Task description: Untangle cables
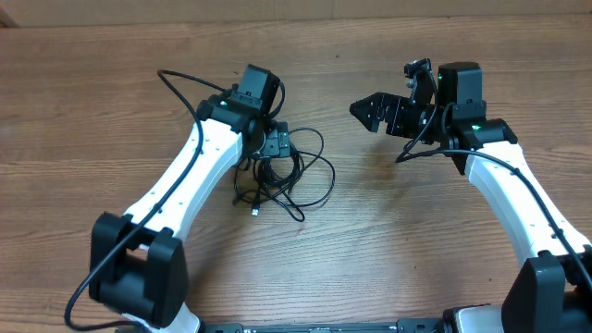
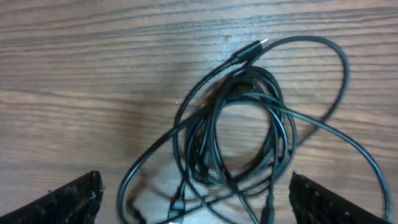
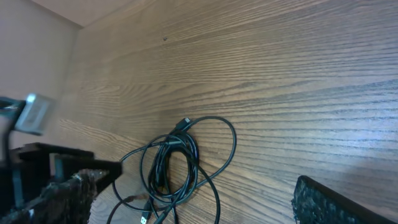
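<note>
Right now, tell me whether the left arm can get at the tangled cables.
Probably yes: the left gripper hangs open directly above the cables, with nothing in between to block a straight descent.

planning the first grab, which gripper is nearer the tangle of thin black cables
Left. The left gripper hangs right over the tangle of thin black cables; the right gripper is off to one side, over the wooden table.

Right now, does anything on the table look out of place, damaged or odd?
Only the cables: a tangled heap of overlapping loops on the table, several plug ends poking out. No damage or spill shows.
</note>
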`<state>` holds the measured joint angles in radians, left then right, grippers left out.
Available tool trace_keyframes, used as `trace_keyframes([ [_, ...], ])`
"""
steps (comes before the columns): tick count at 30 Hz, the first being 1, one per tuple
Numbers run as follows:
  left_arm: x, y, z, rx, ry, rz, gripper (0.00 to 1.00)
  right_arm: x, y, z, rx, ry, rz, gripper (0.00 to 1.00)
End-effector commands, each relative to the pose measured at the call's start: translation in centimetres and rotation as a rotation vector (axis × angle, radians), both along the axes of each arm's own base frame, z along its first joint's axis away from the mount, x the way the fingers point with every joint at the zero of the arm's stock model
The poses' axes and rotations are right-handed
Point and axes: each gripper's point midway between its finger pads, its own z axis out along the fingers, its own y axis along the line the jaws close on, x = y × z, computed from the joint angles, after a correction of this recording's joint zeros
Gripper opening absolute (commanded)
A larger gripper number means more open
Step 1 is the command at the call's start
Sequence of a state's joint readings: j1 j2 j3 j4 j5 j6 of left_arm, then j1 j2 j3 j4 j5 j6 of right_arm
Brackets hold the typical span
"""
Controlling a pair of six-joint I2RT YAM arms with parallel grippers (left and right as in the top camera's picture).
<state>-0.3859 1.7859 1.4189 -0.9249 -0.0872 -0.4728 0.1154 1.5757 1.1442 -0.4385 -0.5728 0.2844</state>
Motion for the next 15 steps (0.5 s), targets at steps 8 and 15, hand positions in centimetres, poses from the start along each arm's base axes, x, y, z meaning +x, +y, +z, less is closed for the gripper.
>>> trace_keyframes([
  [8, 0.1, -0.3, -7.1, 0.034, 0.122, 0.022, 0.90, 0.0, -0.1, 0.0, 0.001, 0.004, 0.001, 1.00],
  [15, 0.2, -0.3, -8.1, 0.039, 0.138, 0.022, 0.36, -0.1, -0.1, -0.1, 0.001, 0.008, 0.001, 1.00],
])
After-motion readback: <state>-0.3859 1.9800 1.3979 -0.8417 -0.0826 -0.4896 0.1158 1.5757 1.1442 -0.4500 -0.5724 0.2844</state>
